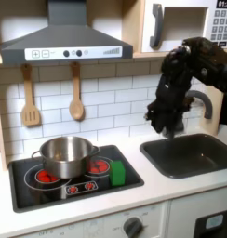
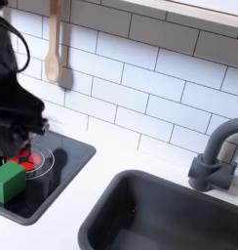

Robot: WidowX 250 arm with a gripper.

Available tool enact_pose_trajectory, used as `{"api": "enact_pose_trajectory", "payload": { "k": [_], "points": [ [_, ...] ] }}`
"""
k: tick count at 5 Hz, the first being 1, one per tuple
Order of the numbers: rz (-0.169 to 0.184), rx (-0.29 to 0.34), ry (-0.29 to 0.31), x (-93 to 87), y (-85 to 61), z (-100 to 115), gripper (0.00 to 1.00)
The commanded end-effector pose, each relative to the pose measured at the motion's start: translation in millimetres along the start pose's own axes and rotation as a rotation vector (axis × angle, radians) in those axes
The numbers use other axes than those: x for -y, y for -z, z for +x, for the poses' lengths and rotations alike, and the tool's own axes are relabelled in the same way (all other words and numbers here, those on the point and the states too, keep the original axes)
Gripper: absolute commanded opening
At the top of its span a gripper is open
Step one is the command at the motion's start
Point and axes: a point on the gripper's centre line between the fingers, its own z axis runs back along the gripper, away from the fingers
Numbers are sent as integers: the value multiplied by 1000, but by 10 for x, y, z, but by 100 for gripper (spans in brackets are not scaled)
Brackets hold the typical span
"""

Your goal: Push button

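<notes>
We see the black arm reaching in from the first exterior view's right, bent so that its gripper [image 1: 163, 125] hangs above the white counter [image 1: 134, 186], between the stove top [image 1: 73, 177] and the sink [image 1: 192, 154]. In the second exterior view the gripper [image 2: 16, 132] shows as a dark mass at the left edge, above the stove top [image 2: 53, 166] corner. It is dark and blurred in both exterior views, so we cannot tell whether its jaws stand apart or together. We see nothing held in it, and it appears to touch nothing.

The red buttons [image 1: 81, 188] sit in a small row at the front edge of the stove top in the first exterior view, well to the left of and lower than the gripper. A steel pot [image 1: 65, 155] stands between the two burners, and a green block [image 1: 117, 172] stands upright just beside it on the right part of the hob. In the second exterior view the green block [image 2: 8, 180] sits beside a glowing red burner [image 2: 29, 159].

A wooden spatula [image 1: 30, 100] and a wooden spoon [image 1: 76, 97] hang on the tiled wall under the range hood [image 1: 61, 42]. The faucet [image 2: 213, 154] rises behind the sink [image 2: 160, 210].
</notes>
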Motion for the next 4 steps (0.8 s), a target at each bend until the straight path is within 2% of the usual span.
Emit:
{"api": "enact_pose_trajectory", "payload": {
  "k": [1,4],
  "points": [
    [-3,73,-28,-133,-60,221,0],
    [24,239,-47,-327,-66,560,0]
  ]
}}
